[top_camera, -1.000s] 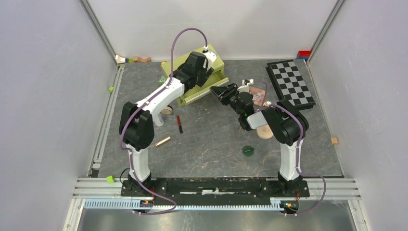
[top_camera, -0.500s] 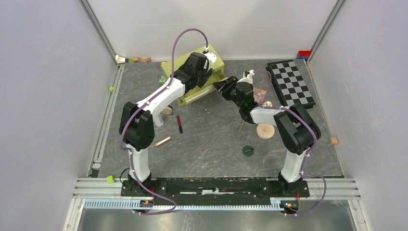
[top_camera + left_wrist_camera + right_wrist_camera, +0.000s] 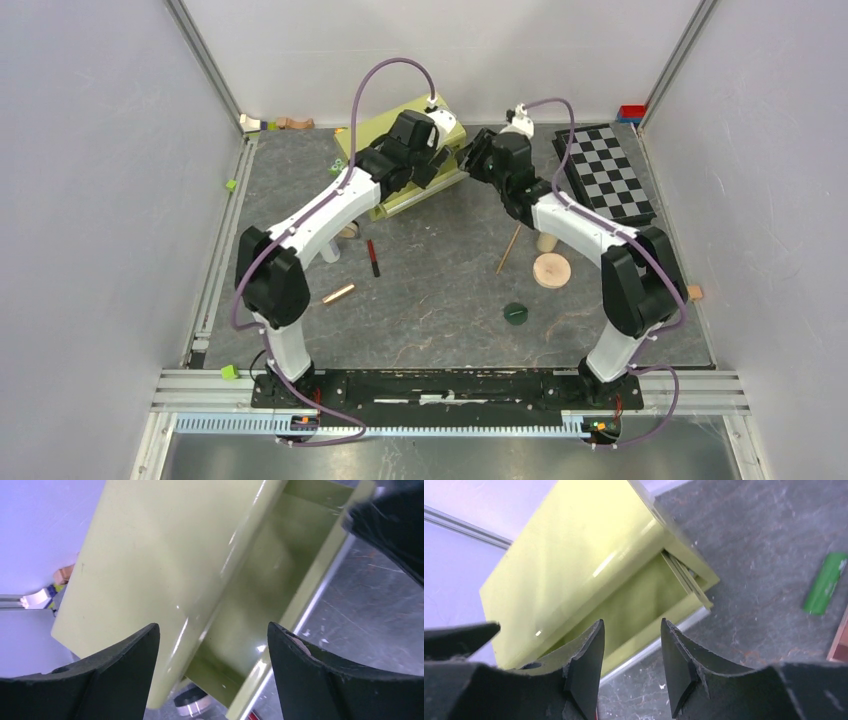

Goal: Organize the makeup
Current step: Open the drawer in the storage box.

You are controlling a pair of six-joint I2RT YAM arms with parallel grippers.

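Note:
A yellow-green drawer box [image 3: 400, 125] stands at the back, its drawer [image 3: 644, 600] pulled open. My left gripper [image 3: 437, 163] hangs open and empty over the drawer [image 3: 260, 590]. My right gripper [image 3: 470, 160] is open and empty at the drawer's right end, its jaws [image 3: 631, 625] moderately apart. On the mat lie a red-black pencil [image 3: 373, 257], a rose-gold tube [image 3: 338, 293], a tan compact [image 3: 551, 270], a green disc [image 3: 515, 313] and a thin tan stick [image 3: 510, 248]. A green stick [image 3: 825, 582] lies right of the box. The palette is hidden under my right arm.
A chequered board [image 3: 603, 185] lies at the back right. Small toy blocks sit at the back left corner [image 3: 275, 123], the back right corner [image 3: 630, 112] and the right edge [image 3: 694, 292]. A round compact [image 3: 192, 700] shows below the box's front corner.
My right arm has moved a little up and back at the open drawer's right end, now covering the palette. My left gripper has stayed over the drawer.

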